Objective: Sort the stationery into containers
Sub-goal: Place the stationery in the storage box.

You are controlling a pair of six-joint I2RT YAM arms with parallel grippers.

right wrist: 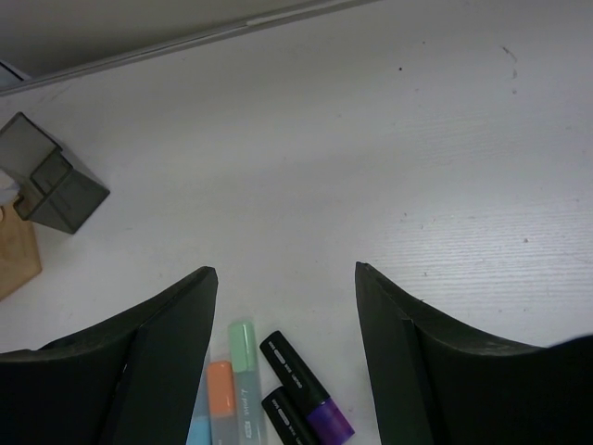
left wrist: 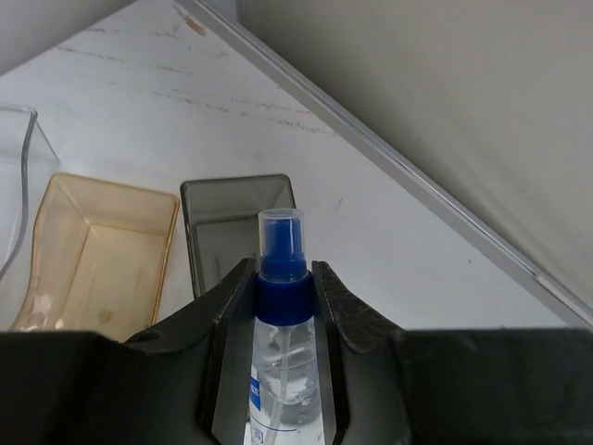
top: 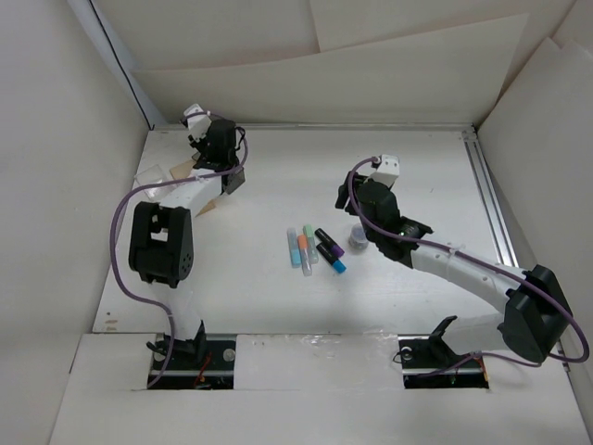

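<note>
Left gripper (left wrist: pixel 281 271) is clamped on the clear blue-tipped tube (left wrist: pixel 278 371), cap towards the boxes. Beyond it, the amber-tan box (left wrist: pixel 97 260) and the smoky grey box (left wrist: pixel 232 213) stand side by side: smooth see-through plastic, rectangular, bare floors showing. The clear box (left wrist: pixel 20 158) sits at the left edge. Right gripper (right wrist: pixel 284 273) is spread wide above stubby markers (right wrist: pixel 243 348) lying parallel on the white table (right wrist: pixel 417 139).

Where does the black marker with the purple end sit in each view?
Top external: black purple-ended marker, mid-picture.
Left wrist: not in it.
Right wrist: bottom edge, centre.
Shared landmark: pale green marker just left of it in both pictures.
</note>
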